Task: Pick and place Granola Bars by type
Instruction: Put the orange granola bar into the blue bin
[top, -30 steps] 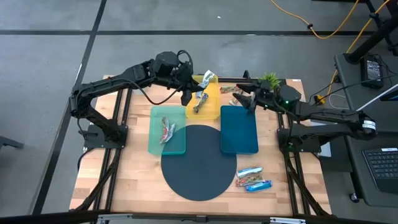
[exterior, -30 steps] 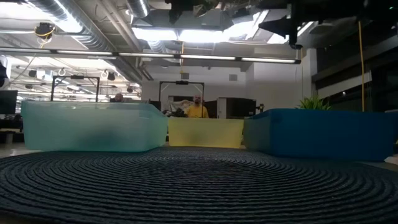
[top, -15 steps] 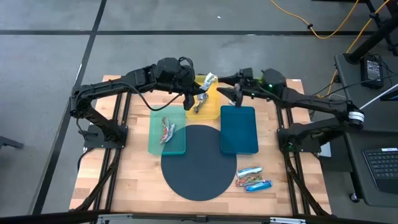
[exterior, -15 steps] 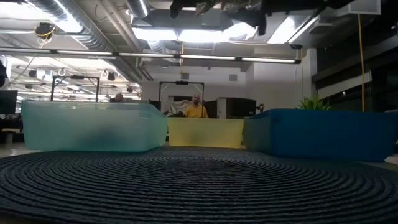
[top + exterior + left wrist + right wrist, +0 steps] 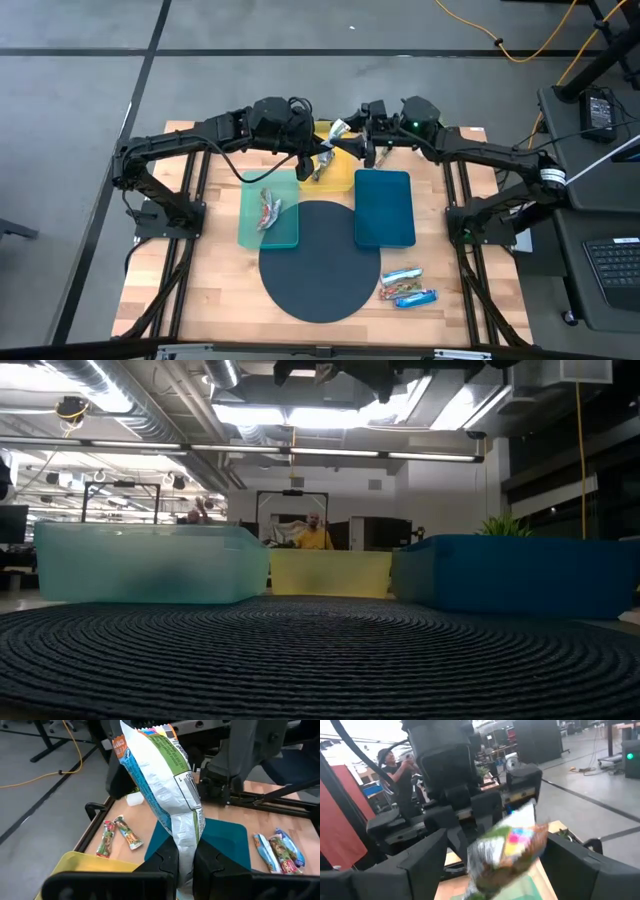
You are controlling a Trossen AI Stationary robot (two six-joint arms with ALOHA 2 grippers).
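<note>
Granola bar (image 5: pixel 170 805) | clenched in left pincer (image 5: pixel 182 865) above yellow tray (image 5: pixel 341 172) | right pincer (image 5: pixel 352 148) released, beside it

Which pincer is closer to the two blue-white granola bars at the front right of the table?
Right. The right pincer and left pincer both hover over the yellow tray, far from the blue-white bars.

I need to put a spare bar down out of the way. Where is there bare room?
Free: the blue tray, the round dark mat, and the wood left of the teal tray. Crowded: the yellow tray, under both end effectors.
</note>
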